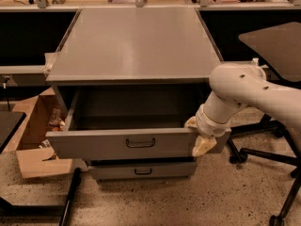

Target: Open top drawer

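The top drawer (103, 145) of the grey metal cabinet (136, 46) stands pulled well out, showing its deep, empty grey box (136, 107). Its small dark loop handle (140, 142) sits at the centre of the front. A narrower lower drawer front (141, 170) with a like handle shows beneath it, shut. My gripper (201, 142), cream-coloured at the end of the white arm (244, 88), is at the right end of the top drawer's front, against its edge. The arm reaches in from the right.
An open cardboard box (35, 145) lies on the floor left of the cabinet. Black office chair legs (263, 152) stand on the right under a dark tabletop (277, 44). A black stand leg (70, 197) lies at the lower left. Desks (28, 4) run along the back.
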